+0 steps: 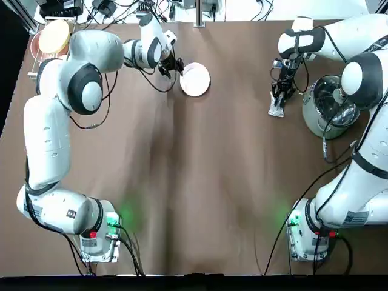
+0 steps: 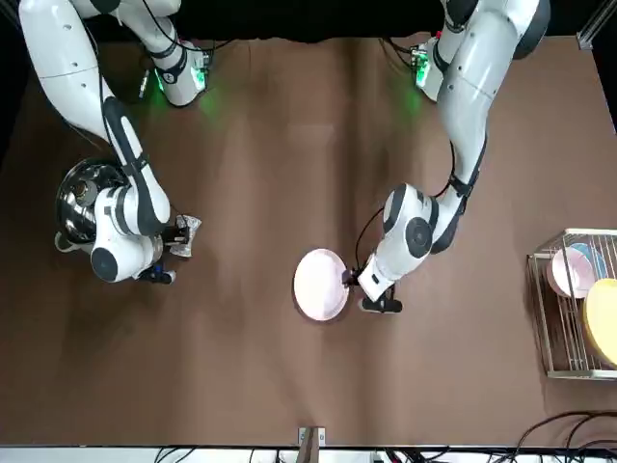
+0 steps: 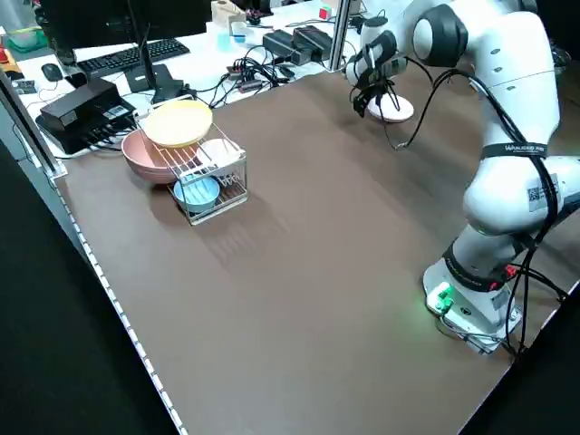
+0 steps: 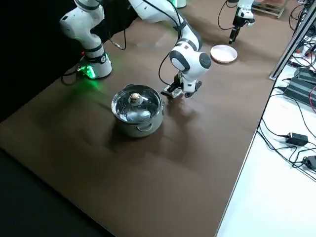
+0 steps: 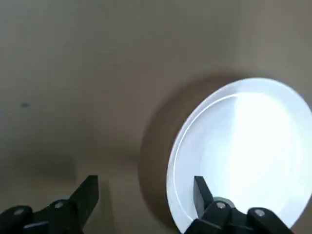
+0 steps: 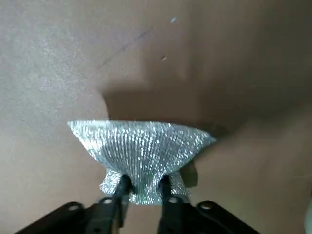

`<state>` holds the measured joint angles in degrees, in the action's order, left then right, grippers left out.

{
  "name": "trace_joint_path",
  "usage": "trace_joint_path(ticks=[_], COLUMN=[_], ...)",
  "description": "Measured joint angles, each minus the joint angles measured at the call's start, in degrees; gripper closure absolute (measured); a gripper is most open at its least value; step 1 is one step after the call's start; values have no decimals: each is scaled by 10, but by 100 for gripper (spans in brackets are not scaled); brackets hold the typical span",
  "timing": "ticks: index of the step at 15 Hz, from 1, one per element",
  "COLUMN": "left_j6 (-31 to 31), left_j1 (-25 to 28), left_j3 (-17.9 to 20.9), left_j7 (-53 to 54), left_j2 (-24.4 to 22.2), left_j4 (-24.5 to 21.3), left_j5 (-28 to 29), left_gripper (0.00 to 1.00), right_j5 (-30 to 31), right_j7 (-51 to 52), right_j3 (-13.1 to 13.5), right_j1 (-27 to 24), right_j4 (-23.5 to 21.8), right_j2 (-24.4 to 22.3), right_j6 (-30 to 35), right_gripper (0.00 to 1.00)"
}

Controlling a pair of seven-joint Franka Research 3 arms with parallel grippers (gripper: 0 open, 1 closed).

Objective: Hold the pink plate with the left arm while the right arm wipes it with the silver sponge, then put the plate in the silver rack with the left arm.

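Currently, plate: the pink plate (image 1: 195, 79) lies flat on the brown table (image 1: 194, 182), far side, roughly mid-width, not lifted.
Left gripper: the left gripper (image 5: 146, 195) is at the plate's edge, jaws wide apart and straddling the rim; one finger (image 5: 201, 191) over the plate's rim, the other out over bare table. Nothing held. Contact with the rim cannot be told.
Why there: judged as lining up to pinch the rim so the plate can be held for wiping.
Sponge: the silver sponge (image 6: 141, 151) is pinched at its narrow middle, mesh fanning out beyond the fingertips, low over or on the table beside the steel pot (image 1: 330, 106).
Right gripper: the right gripper (image 6: 141, 187) has its jaws narrow, closed on the sponge; well apart from the plate.
Why held so: mid-grip leaves the broad mesh free to wipe, by my reading.
Rack: the silver rack (image 2: 569, 309) sits at the robot's far left, already carrying a pale yellow plate (image 2: 600, 318) and other dishes.
Stage: plate not yet gripped, wiping not begun.
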<state>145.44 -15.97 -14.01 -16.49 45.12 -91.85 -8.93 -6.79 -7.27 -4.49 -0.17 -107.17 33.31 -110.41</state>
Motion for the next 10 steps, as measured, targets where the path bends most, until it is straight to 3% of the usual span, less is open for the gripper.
trace_joint_path(ticks=[1, 2, 4, 5, 6, 8, 10], left_j6=[7, 12, 14, 14, 14, 14, 14], left_j1=[0, 0, 0, 0, 0, -1, -2], left_j3=[-3, -5, -6, -7, -7, -10, -13], left_j7=[6, 10, 14, 15, 15, 16, 16], left_j2=[8, 13, 17, 16, 16, 16, 16], left_j4=[0, 0, 1, 3, 4, 4, 4], left_j5=[0, 0, 0, 0, 0, 0, 0], left_gripper=[13, 21, 42, 43, 45, 62, 63], right_j5=[0, 0, -1, -1, -1, -1, -1], right_j7=[-1, -4, -16, -20, -22, -23, -26], right_j3=[0, 0, 0, 0, 0, 0, -1], right_j1=[0, 0, 0, 0, 0, 0, 1], right_j4=[0, 0, 0, 0, 0, 3, 14], right_j2=[1, 1, 1, 1, 1, 1, 1], right_j6=[0, 0, 0, 0, 3, 30, 62], right_gripper=[71, 73, 91, 96, 96, 97, 97])
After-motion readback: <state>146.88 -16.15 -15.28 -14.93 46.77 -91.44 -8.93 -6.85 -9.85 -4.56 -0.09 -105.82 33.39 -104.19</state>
